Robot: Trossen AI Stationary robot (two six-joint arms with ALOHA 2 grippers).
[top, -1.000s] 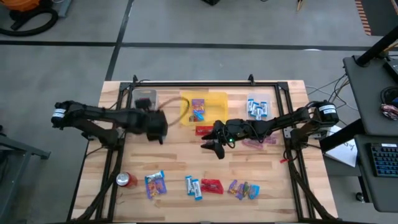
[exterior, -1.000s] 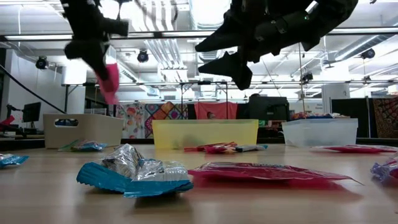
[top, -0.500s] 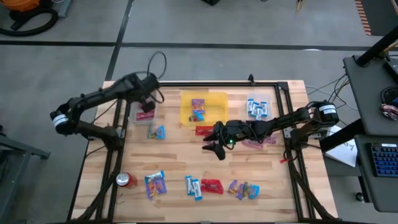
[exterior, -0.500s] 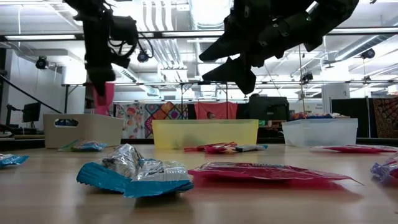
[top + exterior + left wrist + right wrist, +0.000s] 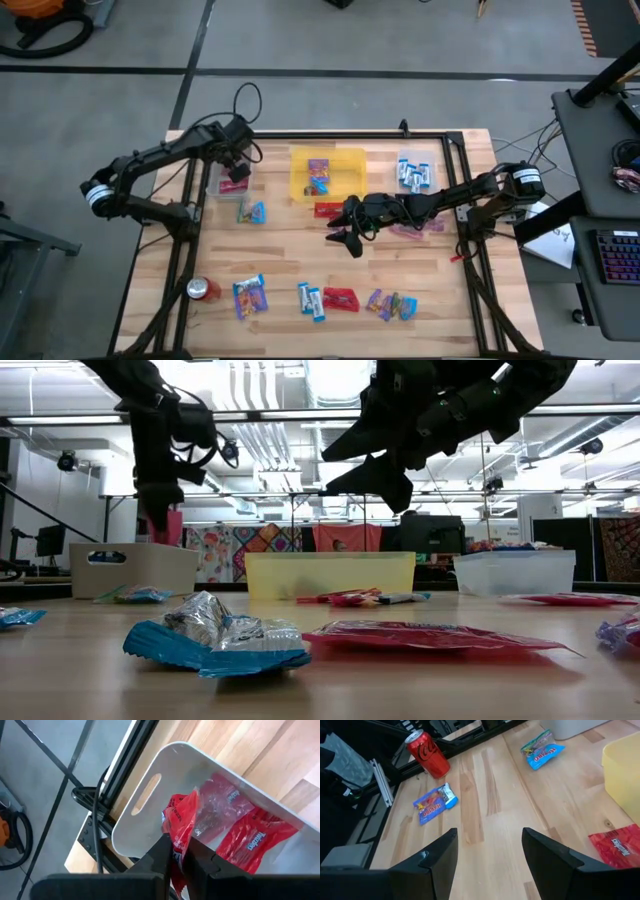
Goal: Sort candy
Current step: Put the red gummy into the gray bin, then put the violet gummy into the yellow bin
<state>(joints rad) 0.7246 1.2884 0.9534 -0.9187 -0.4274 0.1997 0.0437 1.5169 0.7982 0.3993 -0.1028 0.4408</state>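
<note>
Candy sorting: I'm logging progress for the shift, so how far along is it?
Partly done. Red packets already lie in the white bin, a purple one in the yellow bin, blue bars in the clear bin. In hand: the left gripper holds a red packet over the white bin. Left: loose sweets along the table's near edge; the right gripper hovers open mid-table.

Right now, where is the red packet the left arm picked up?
The red packet is pinched in the left gripper just above the white bin at the table's far-left corner, over two red packets already inside.
</note>
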